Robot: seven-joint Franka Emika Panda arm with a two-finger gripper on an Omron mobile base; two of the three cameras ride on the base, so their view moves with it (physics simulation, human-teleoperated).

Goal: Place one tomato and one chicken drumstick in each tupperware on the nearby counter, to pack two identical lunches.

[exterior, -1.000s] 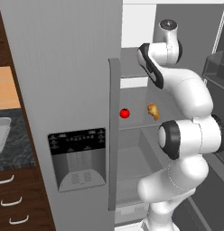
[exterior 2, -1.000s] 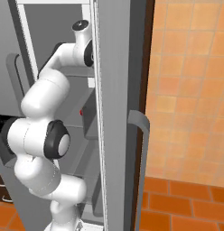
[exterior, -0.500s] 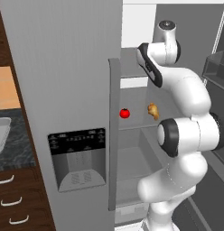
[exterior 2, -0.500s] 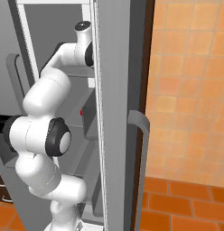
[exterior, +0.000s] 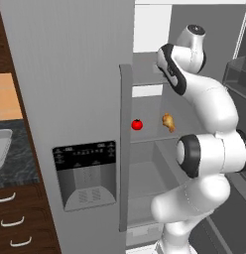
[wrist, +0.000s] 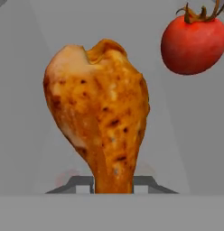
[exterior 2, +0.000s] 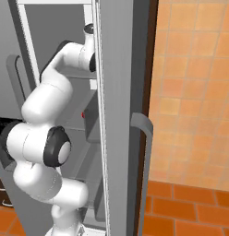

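Left base view: The refrigerator (exterior: 70,74) stands open, its grey left door (exterior: 65,99) carrying a dark dispenser panel (exterior: 85,171) and a vertical grey handle (exterior: 125,149). The white arm (exterior: 204,149) rises from the lower right and reaches into the open compartment at upper-shelf height. On a lower shelf (exterior: 154,136) lie a tomato (exterior: 137,124) and a chicken drumstick (exterior: 168,122), near each other but apart. At the left edge, part of the counter (exterior: 16,158) is visible with one tupperware (exterior: 1,149) resting on it, over dark drawers (exterior: 16,218) with curved silver handles.

Right base view: The arm (exterior 2: 47,138) rises from the lower left and extends into the refrigerator interior behind the edge of the right door (exterior 2: 121,115). That door carries a grey handle (exterior 2: 144,170). A small red spot beside the arm is likely a tomato; it is too hidden to confirm. An orange tiled wall (exterior 2: 195,92) and floor (exterior 2: 181,207) lie to the right.

Hand view: A chicken drumstick (wrist: 102,117) stands directly ahead, narrow end toward the bottom of the view. The gripper (wrist: 113,185) is open, with that narrow end showing between the fingers but not grasped. A tomato (wrist: 194,41) with a green stem sits at the upper right, apart from the drumstick. Both rest on a grey shelf surface (wrist: 186,135).
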